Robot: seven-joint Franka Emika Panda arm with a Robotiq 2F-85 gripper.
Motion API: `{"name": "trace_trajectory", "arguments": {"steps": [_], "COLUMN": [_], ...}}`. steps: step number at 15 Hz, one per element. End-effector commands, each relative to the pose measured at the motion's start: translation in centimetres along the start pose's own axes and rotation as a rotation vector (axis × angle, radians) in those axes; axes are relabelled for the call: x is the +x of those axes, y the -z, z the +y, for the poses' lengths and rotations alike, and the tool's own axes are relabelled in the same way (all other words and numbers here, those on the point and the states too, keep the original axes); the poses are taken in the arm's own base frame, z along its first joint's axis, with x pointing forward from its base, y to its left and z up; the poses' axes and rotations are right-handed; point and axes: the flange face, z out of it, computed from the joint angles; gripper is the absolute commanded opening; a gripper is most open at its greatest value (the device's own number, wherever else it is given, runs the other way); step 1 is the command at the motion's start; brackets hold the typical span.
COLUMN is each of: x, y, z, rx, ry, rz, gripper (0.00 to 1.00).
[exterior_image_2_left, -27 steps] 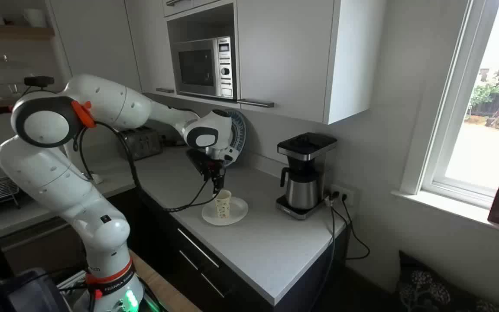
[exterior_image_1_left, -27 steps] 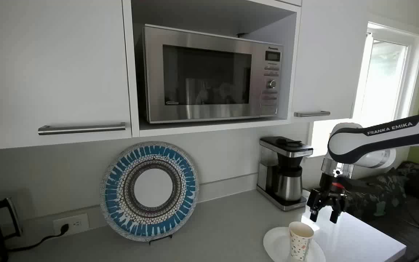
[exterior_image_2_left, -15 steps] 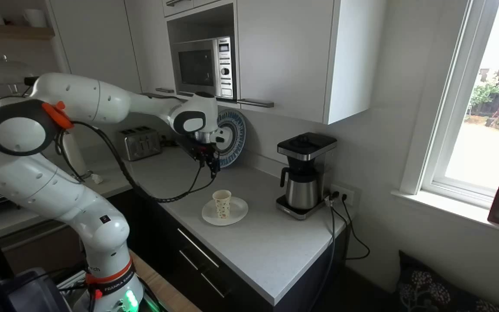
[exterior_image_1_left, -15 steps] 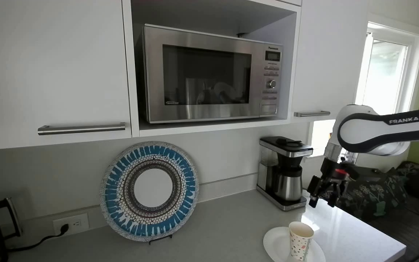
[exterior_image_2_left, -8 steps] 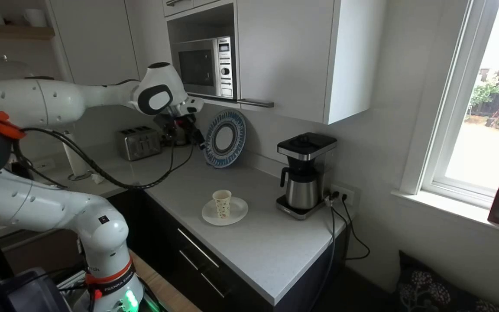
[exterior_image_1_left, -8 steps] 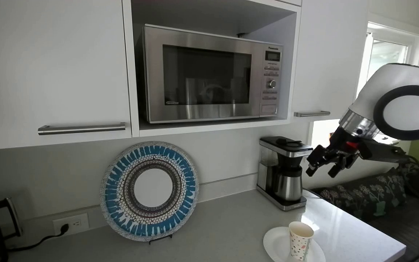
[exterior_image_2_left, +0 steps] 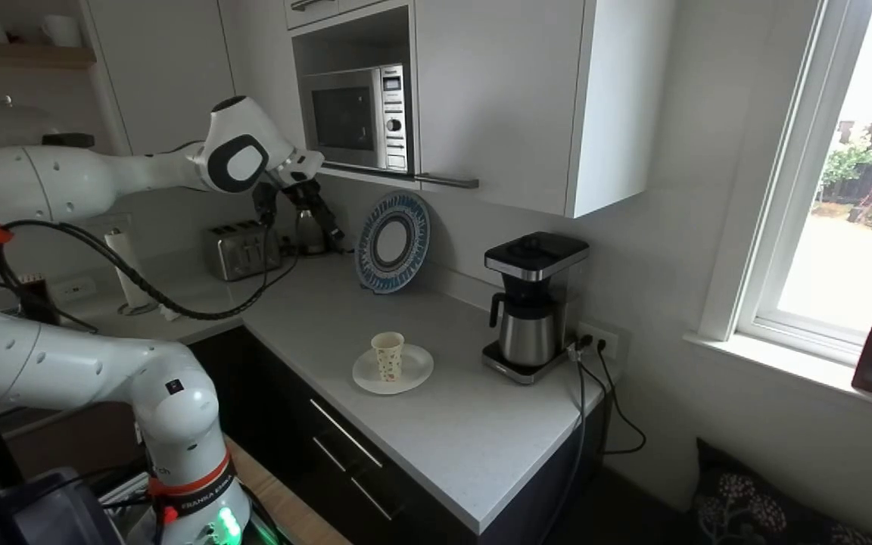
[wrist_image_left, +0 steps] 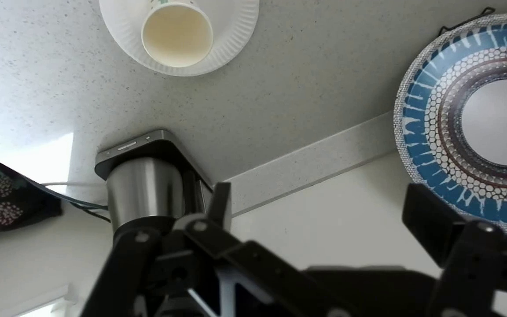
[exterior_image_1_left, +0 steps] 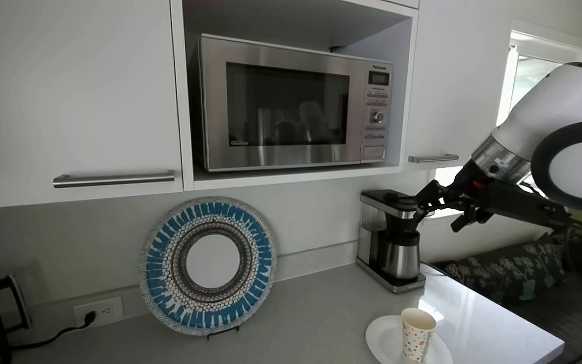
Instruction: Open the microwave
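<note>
Although wide-jawed, the claw (wrist_image_left: 319,203) apart from the closed microwave (exterior_image_1_left: 293,105).

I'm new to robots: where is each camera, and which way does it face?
Exterior view: standing apart, facing the microwave; claw and part of the arm show.
Exterior view: standing apart, angled over counter and coffee maker; claw and most of the arm show.
Wrist view: on the arm, facing counter and wall; the claw shows.
Both exterior views show the microwave.

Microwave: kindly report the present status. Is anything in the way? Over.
Tool open, nothing gripped. Microwave shut, tool not touching it. Cup and coffee maker stand lower, probably not in the way.
</note>
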Motion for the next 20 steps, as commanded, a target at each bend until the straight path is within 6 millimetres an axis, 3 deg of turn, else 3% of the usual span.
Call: {"name": "trace_trajectory", "arguments": {"steps": [1,4,10,20], "x": [0.1,0.6,3.3,3.8], "y": [0.0,0.6,3.6,2.9], "z": [0.1,0.1,-1.9,-5.3], "rx": [-0.002,0.009,-0.051,-0.164], "ry": [-0.004,0.036,0.390,0.915], "rz": [0.000,0.029,0.143,0.225], "gripper": [1.00,1.00,1.00,1.00]}}
